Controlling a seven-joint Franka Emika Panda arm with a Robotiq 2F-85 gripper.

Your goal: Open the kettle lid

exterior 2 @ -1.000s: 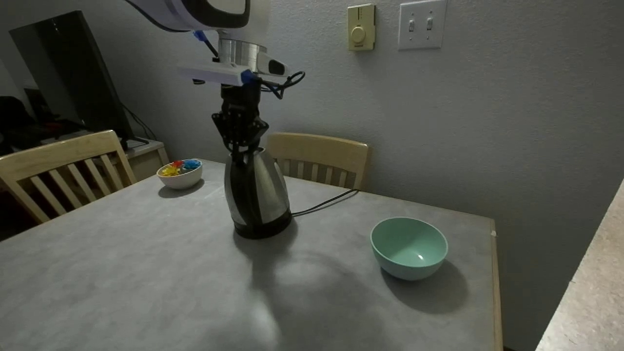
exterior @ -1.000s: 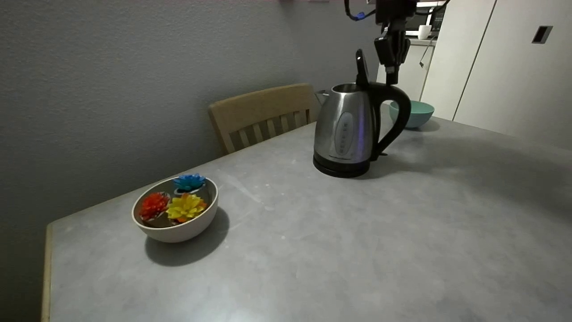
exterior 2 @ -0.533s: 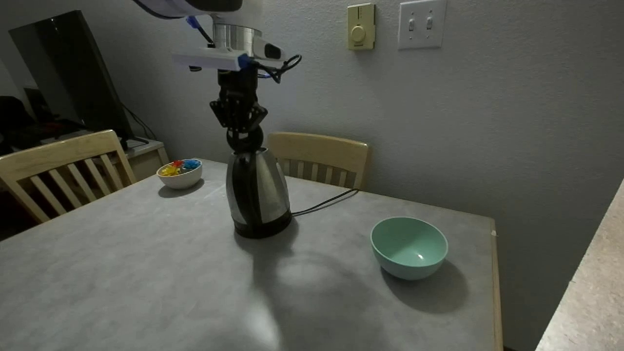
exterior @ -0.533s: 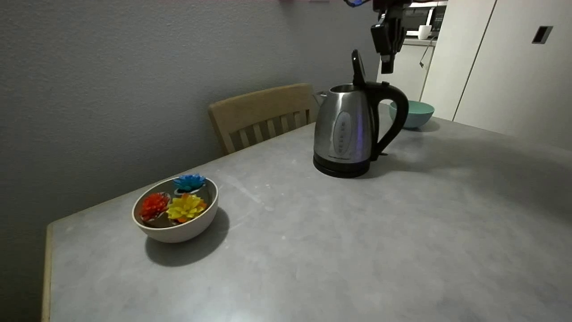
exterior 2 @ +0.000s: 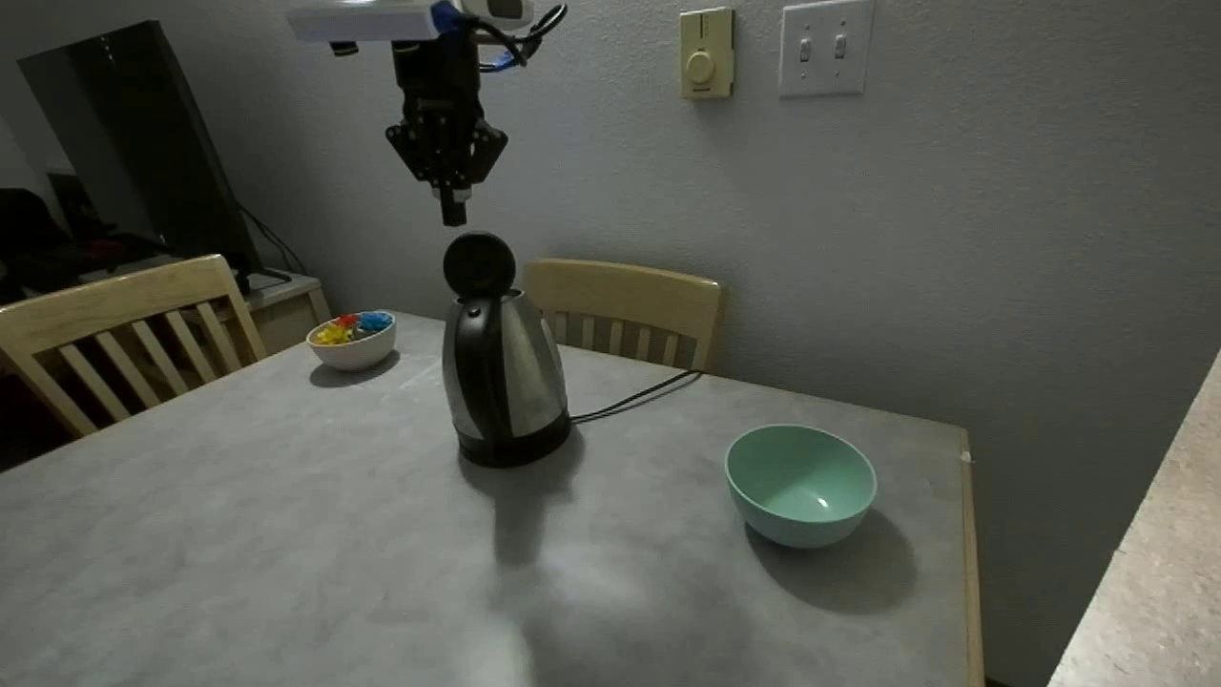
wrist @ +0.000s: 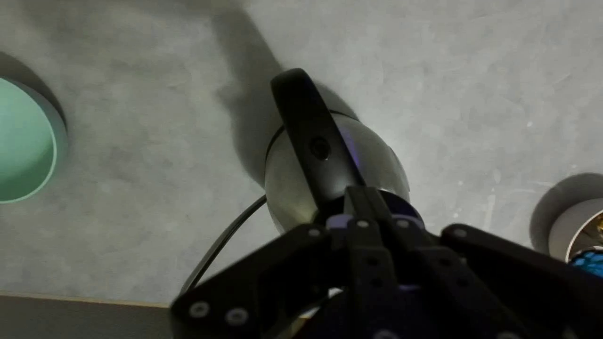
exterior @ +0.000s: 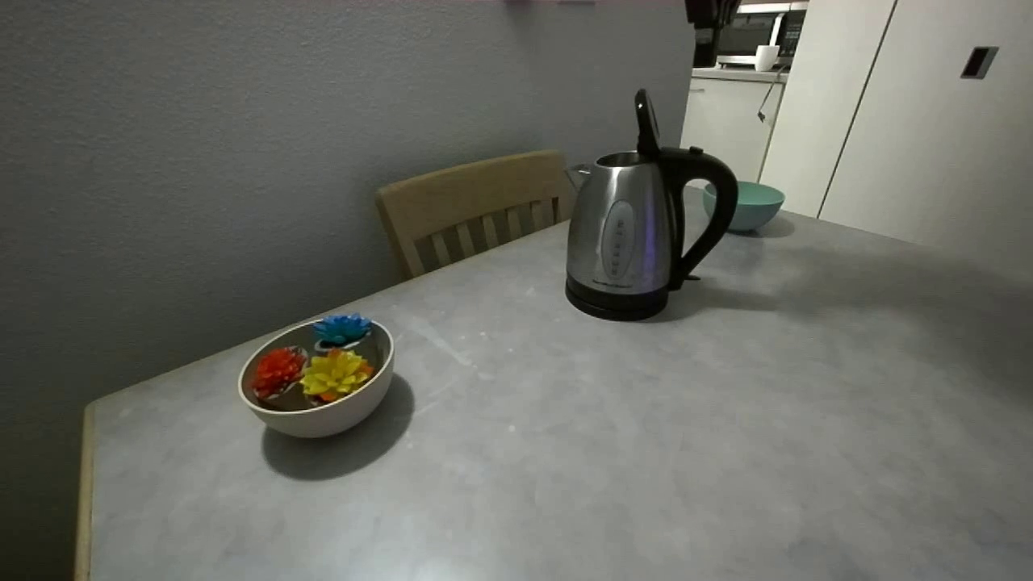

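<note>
The steel kettle (exterior: 593, 234) with a black handle stands upright on the table; it also shows in an exterior view (exterior 2: 534, 367) and the wrist view (wrist: 377, 150). Its round black lid (exterior 2: 479, 264) stands up, open, at the handle side of the rim; the lid also shows in an exterior view (exterior: 646, 125). My gripper (exterior 2: 453, 218) is shut and empty, above the kettle and apart from the lid. Its fingertips meet in the wrist view (wrist: 365, 190) and hide part of the kettle top. Only its lower end (exterior: 705, 52) shows at the top of an exterior view.
A green bowl (exterior 2: 799, 487) stands on the grey table (exterior 2: 286, 534) near the kettle. A white bowl (exterior: 323, 421) with colourful flowers stands on the kettle's spout side. A black cord (exterior 2: 637, 398) runs from the kettle's base. A wooden chair (exterior 2: 625, 291) and the wall are behind.
My gripper has risen from the kettle's handle top to above the lid. The kettle has tipped or shifted very slightly; its lid stays upright and open.
</note>
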